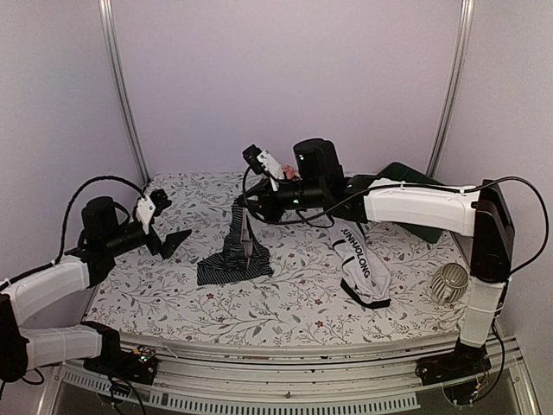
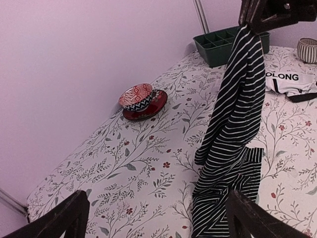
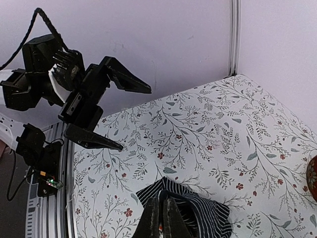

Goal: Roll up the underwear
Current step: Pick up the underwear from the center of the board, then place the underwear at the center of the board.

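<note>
The striped underwear [image 1: 235, 251] hangs upright, top pinched in the right gripper [image 1: 248, 207], its lower end heaped on the floral table [image 1: 294, 307] near centre. The white underwear [image 1: 363, 264] lies to the right. Lilac walls [image 1: 285, 78] surround. The left gripper [image 3: 133, 119], jaws wide apart, hovers left of the cloth.

Bright, diffuse light, source not discernible; lilac cast laid over walls [image 1: 276, 78]. Faint soft shadows thrown on floral table cover [image 1: 285, 303]. Bowing seen in frame poles [image 1: 118, 86] at top-view edges. Sharp focus kept on black striped briefs [image 2: 237, 124]; right gripper [image 3: 161, 213] blurred at frame bottom.
</note>
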Controlling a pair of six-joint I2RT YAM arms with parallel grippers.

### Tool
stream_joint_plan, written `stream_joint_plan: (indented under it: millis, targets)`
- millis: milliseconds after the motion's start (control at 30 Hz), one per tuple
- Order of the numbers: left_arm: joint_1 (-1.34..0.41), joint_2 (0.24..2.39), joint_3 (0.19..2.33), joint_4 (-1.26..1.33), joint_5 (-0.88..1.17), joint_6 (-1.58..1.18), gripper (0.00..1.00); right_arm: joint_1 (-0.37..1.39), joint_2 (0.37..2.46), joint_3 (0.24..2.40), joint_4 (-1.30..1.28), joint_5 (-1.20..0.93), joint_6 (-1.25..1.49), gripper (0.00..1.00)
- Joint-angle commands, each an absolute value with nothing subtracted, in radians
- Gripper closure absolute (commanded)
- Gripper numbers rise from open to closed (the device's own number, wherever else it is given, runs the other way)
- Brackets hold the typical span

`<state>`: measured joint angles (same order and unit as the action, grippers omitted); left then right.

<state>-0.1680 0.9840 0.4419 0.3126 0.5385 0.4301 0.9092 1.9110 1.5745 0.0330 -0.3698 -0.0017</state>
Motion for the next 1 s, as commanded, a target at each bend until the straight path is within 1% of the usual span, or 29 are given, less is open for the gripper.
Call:
stream_joint_plan:
  millis: [0, 100, 300, 433, 533, 633, 733, 867, 967]
  targets:
    - [-0.160, 0.995, 0.457, 0.275, 0.607, 0.464, 0.02, 0.911, 1.884, 1.592, 0.038, -0.459, -0.039, 0.98]
    - [-0.160, 0.998, 0.501, 0.238, 0.673, 0.484, 0.01, 0.919, 1.888, 1.606, -0.003, -0.542, -0.087, 0.98]
    - [-0.161, 1.018, 0.660, 0.106, 0.793, 0.601, 0.01, 0.959, 1.895, 1.686, -0.183, -0.733, -0.208, 0.99]
    - [-0.170, 1.052, 0.716, 0.015, 0.875, 0.732, 0.02, 1.004, 1.890, 1.705, -0.314, -0.795, -0.310, 0.98]
    - [-0.203, 1.078, 0.736, -0.077, 0.919, 0.828, 0.02, 1.034, 1.882, 1.674, -0.373, -0.812, -0.340, 0.99]
    - [-0.289, 1.093, 0.735, -0.143, 0.861, 0.914, 0.02, 1.063, 1.841, 1.562, -0.369, -0.761, -0.342, 0.99]
    - [-0.379, 1.096, 0.688, -0.109, 0.727, 0.925, 0.02, 1.081, 1.778, 1.393, -0.312, -0.589, -0.253, 0.98]
    - [-0.416, 1.128, 0.669, -0.086, 0.698, 0.915, 0.02, 1.084, 1.664, 1.125, -0.237, -0.475, -0.143, 0.98]
    - [-0.456, 1.169, 0.689, -0.090, 0.668, 0.911, 0.02, 1.084, 1.615, 1.021, -0.239, -0.400, -0.060, 0.98]
